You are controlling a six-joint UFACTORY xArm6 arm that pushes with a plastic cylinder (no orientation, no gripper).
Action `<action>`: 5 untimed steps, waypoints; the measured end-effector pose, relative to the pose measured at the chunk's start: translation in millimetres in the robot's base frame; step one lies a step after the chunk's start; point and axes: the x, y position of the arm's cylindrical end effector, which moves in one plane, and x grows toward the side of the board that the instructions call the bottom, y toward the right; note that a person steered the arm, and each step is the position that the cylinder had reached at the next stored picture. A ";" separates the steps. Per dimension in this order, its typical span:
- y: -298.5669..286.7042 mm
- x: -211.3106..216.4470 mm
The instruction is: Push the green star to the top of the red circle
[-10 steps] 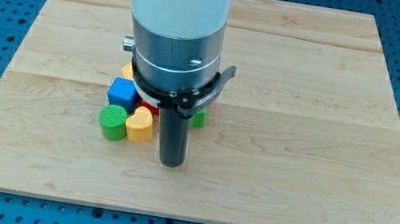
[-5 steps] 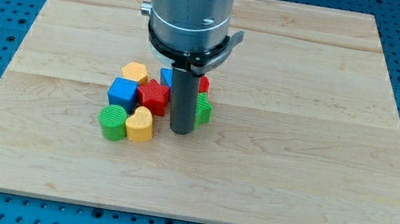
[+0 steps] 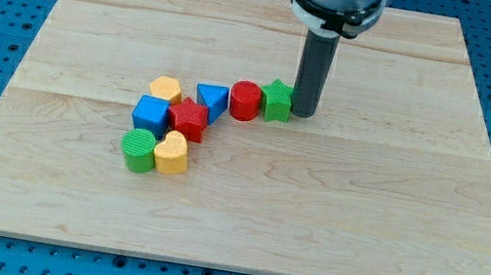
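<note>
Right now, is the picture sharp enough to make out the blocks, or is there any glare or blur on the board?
In the camera view the light is even, with no glare on the wooden board; the green star, red circle and my tip are all sharp, with only soft shadows under them.

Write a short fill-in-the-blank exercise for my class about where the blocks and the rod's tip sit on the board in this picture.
1. My tip sits just to the view's ____ of the green star.
2. The green star touches the red ____ on its left.
3. The block between the red circle and the red star is the blue ____.
4. The yellow heart sits beside the ____ circle at the view's bottom left of the cluster.

Missing words: right; circle; triangle; green
</note>
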 end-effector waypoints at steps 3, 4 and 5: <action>-98.1 -24.2; -59.7 -29.9; -75.6 -35.2</action>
